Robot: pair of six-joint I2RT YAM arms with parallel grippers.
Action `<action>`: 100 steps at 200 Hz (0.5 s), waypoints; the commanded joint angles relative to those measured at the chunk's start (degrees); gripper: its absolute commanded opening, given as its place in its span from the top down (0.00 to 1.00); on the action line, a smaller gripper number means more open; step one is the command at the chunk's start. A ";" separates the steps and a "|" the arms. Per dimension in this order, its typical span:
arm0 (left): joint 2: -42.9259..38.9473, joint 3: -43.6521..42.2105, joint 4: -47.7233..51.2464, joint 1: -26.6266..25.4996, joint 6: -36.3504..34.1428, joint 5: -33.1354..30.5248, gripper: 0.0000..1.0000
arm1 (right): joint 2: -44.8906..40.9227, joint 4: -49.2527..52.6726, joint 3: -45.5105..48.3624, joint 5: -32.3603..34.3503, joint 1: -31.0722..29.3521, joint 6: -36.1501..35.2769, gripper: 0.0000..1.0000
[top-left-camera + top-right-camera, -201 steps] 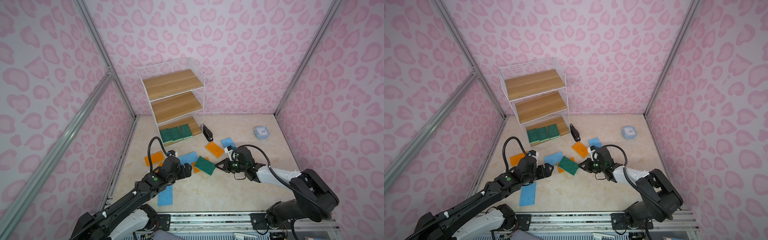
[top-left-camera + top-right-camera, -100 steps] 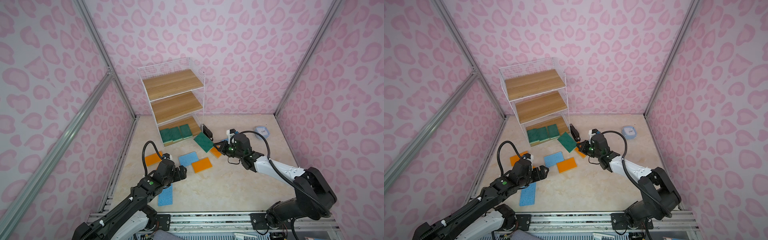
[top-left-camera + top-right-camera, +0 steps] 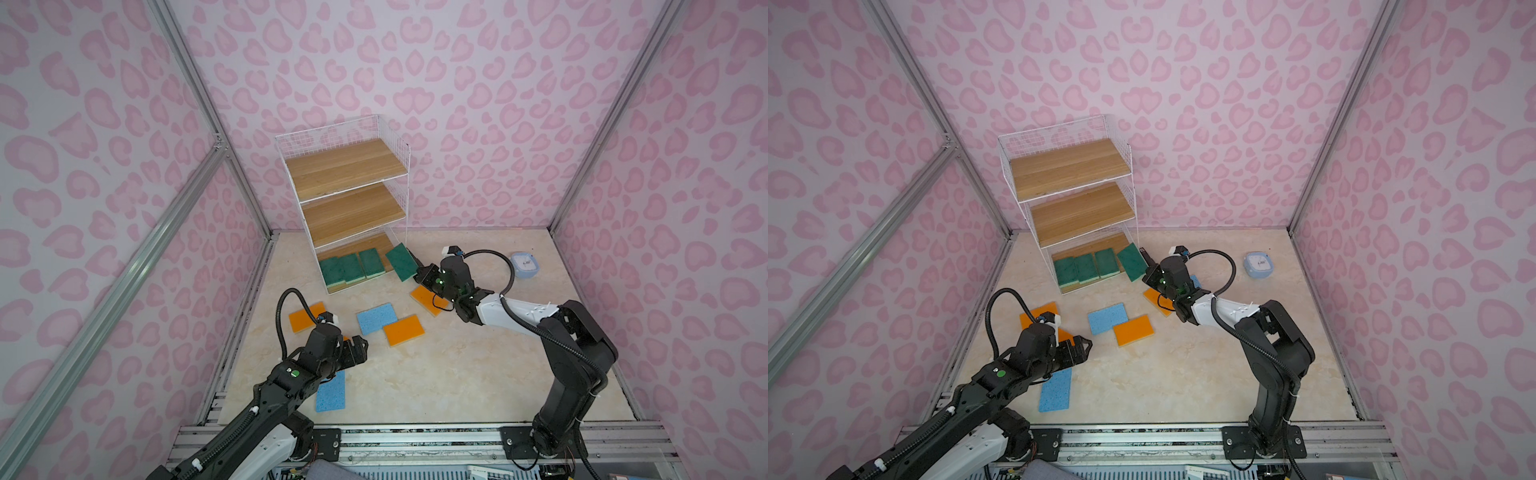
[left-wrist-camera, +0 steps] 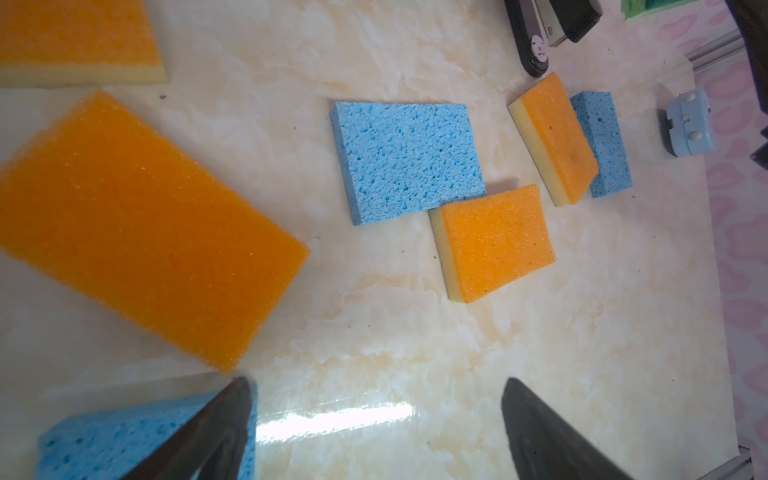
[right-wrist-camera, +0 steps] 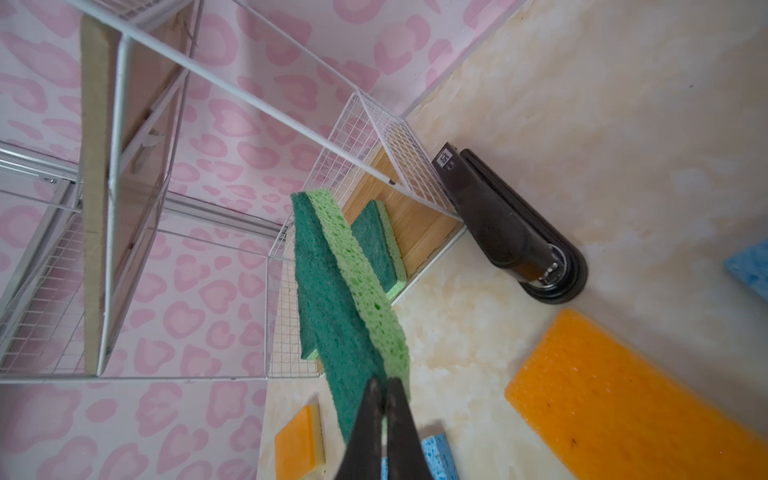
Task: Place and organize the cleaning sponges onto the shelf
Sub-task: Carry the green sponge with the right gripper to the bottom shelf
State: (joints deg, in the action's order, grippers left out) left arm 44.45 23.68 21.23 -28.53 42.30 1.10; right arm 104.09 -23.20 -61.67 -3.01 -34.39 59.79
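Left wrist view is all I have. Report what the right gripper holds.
Observer: The right gripper is shut on a dark green sponge, gripped by one end.
Operator: Place it against the shelf.
Observer: It hangs tilted at the right front of the shelf's bottom tier in both top views, not yet lying on the board.
Operator: Count what that tier holds.
Observer: On its board three green sponges lie side by side.

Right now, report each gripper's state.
Left gripper: open, empty.
Right gripper: shut on a green sponge.
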 commanded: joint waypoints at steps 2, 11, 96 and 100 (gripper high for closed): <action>0.20 -0.63 -1.81 1.14 -0.59 2.76 0.05 | 2.86 -4.69 -1.90 5.66 -0.32 0.20 1.00; 0.45 -0.88 -2.19 1.58 -0.71 3.29 0.05 | 4.07 -4.92 -3.04 6.56 -0.43 -0.12 1.00; 1.26 -1.36 -2.88 3.31 -2.54 5.44 0.05 | 14.37 -3.58 -14.47 14.29 -2.56 -4.23 1.00; 1.26 -1.37 -2.87 3.31 -2.49 5.48 0.05 | 14.80 -3.52 -14.94 14.59 -2.68 -4.51 1.00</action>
State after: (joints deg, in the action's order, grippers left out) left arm 45.91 22.41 19.62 -25.50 40.80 5.85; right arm 116.57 -25.78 -74.26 7.60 -36.49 57.56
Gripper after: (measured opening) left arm 0.952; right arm 0.049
